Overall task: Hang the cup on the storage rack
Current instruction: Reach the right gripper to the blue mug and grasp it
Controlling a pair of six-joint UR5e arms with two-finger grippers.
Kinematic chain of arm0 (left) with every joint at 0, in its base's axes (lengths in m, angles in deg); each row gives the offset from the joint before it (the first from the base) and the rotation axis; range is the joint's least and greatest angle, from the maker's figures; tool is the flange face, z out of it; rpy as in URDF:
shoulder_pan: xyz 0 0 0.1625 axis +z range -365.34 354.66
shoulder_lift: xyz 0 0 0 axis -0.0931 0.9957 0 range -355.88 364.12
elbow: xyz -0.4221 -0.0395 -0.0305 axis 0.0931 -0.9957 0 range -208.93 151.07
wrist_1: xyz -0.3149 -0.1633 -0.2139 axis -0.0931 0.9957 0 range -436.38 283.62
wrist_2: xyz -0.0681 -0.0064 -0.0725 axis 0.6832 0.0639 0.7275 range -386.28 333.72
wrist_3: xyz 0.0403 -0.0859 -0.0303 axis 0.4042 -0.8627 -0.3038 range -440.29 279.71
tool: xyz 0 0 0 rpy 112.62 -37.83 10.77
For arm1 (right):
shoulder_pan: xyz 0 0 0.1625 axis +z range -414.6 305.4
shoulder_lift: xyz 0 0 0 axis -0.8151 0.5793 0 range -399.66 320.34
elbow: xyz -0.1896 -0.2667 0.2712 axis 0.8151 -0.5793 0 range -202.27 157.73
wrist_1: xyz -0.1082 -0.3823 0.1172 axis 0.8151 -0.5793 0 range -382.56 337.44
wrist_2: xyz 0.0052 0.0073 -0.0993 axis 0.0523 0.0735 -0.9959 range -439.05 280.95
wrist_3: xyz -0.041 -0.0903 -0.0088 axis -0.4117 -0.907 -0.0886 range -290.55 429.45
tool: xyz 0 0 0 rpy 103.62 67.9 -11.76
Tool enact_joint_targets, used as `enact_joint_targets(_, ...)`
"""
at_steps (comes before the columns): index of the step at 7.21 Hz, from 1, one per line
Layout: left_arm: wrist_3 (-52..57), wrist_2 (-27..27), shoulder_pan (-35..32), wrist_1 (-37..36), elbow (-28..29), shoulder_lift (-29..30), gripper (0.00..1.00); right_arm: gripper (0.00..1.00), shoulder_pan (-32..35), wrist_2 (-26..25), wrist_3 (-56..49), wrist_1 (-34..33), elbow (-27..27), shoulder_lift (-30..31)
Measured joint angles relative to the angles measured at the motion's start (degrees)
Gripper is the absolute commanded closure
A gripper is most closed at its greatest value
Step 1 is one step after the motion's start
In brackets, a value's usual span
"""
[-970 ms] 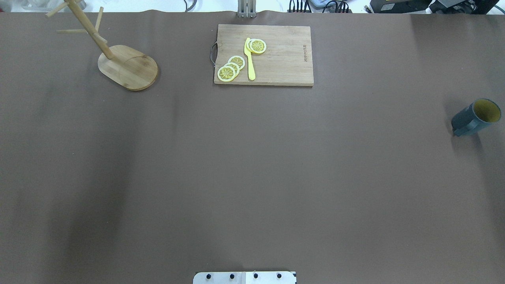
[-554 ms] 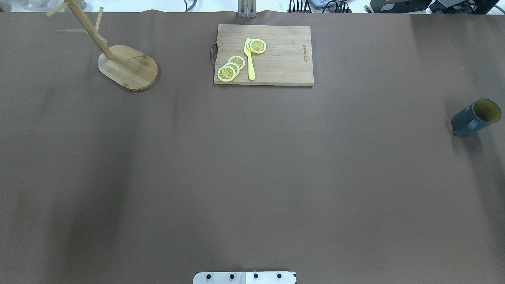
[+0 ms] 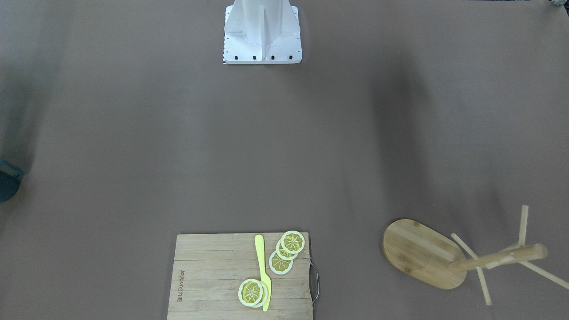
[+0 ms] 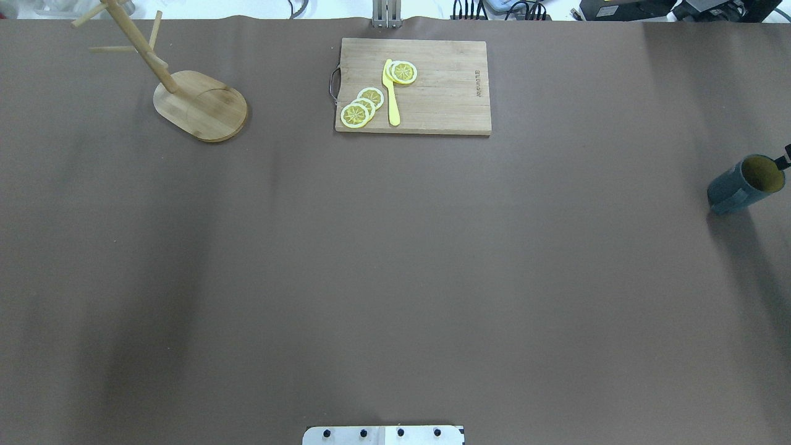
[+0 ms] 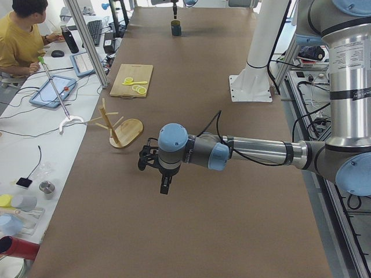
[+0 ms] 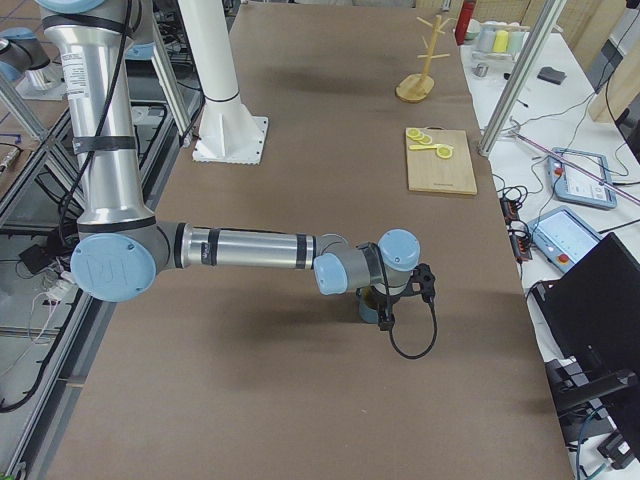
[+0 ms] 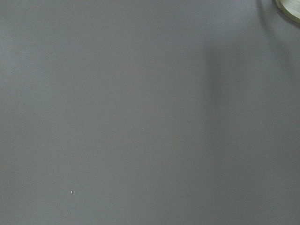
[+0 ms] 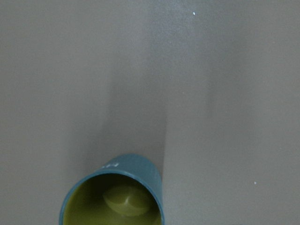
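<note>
The teal mug [image 4: 738, 188] sits far right, right gripper [image 6: 385, 318] just above it; can't tell if that or the left gripper [image 5: 164, 187] is open.

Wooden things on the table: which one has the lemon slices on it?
The flat rectangular cutting board with the metal handle; the storage rack has an oval base and pegs.

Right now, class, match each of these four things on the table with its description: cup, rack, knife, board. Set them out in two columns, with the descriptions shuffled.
Things:
1 cup
2 rack
3 knife
4 board

Descriptions:
A bamboo, pegs bare, far corner on the robot's left
B yellow, lying between lemon slices
C teal, upright, at the robot's right end
D wooden rectangle, middle of the far edge

Pairs: 1-C, 2-A, 3-B, 4-D
</note>
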Motion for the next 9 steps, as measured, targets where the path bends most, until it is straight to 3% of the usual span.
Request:
enact_joint_targets(3, 0.0, 0.0, 0.0, 0.0, -0.2, 0.0, 0.01, 0.14, -1.8, -0.2, 0.3, 0.1, -2.8, -1.7)
enact_joint_targets(4, -0.1, 0.0, 0.0, 0.0, -0.3, 0.0, 0.01, 0.27, -2.1, -0.5, 0.3, 0.1, -3.4, -1.6)
enact_joint_targets(5, -0.1, 0.0, 0.0, 0.0, -0.3, 0.0, 0.01, 0.48, -2.4, -0.8, 0.3, 0.2, -3.9, -1.6)
enact_joint_targets(6, -0.1, 0.0, 0.0, 0.0, -0.4, 0.0, 0.01, 0.93, -2.5, -1.0, 0.3, 0.3, -4.2, -1.5)
enact_joint_targets(7, -0.1, 0.0, 0.0, 0.0, -0.5, 0.0, 0.01, 1.0, -2.6, -1.1, 0.3, 0.4, -4.3, -1.5)
enact_joint_targets(9, -0.1, 0.0, 0.0, 0.0, -0.7, 0.0, 0.01, 1.0, -2.7, -0.9, 0.3, 0.5, -4.4, -1.5)
